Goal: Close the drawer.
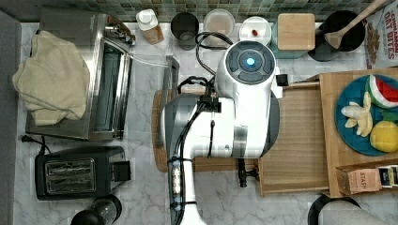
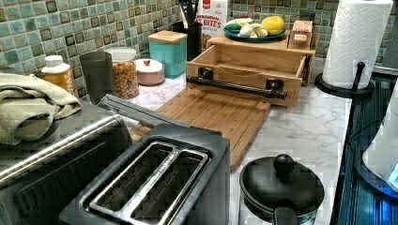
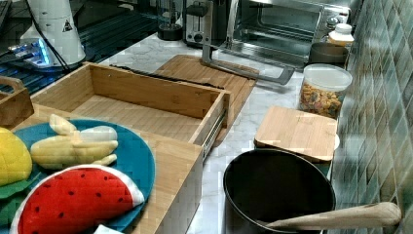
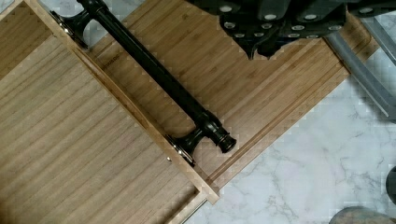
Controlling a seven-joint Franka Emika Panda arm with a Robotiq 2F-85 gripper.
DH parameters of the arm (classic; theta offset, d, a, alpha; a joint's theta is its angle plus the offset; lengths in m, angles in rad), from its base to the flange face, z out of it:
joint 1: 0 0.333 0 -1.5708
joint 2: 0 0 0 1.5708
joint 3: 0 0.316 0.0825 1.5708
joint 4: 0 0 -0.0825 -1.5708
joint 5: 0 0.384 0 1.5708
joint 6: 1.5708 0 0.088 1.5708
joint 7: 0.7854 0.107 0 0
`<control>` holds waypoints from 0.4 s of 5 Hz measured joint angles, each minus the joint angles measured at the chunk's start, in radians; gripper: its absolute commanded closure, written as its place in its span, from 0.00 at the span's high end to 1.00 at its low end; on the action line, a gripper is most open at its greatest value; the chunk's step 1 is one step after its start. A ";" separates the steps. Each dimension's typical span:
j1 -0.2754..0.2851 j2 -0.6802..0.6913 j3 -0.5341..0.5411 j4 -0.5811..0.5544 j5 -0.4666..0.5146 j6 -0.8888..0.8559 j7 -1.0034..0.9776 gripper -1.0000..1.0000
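The drawer point(image 1: 300, 136) stands pulled out from under the thick wooden top, its striped bamboo bottom point(image 4: 70, 140) bare. Its long black bar handle point(image 4: 159, 77) runs along the front rim point(image 2: 244, 77) and overhangs the darker cutting board point(image 4: 261, 93). The handle point(image 2: 237, 87) is free, with nothing touching it. My gripper point(image 4: 261, 46) hovers shut and empty above the cutting board, a short way in front of the handle and apart from it. In the top view the white arm point(image 1: 244, 103) covers the drawer's front and most of the board point(image 1: 157, 122).
A toaster oven point(image 1: 108, 89) with its door point(image 3: 243, 68) open lies beyond the board. A black toaster point(image 1: 77, 171) and a lidded pot point(image 2: 281, 187) stand nearby. Jars point(image 2: 124, 70) line the tiled wall. A paper towel roll point(image 2: 356, 42) stands beside the drawer; a blue fruit plate point(image 1: 349, 140) sits on the wooden top.
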 measured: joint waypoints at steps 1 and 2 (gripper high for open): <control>0.000 0.003 0.000 -0.005 0.000 0.011 0.000 0.00; -0.003 0.017 0.000 -0.006 0.000 0.010 0.000 0.00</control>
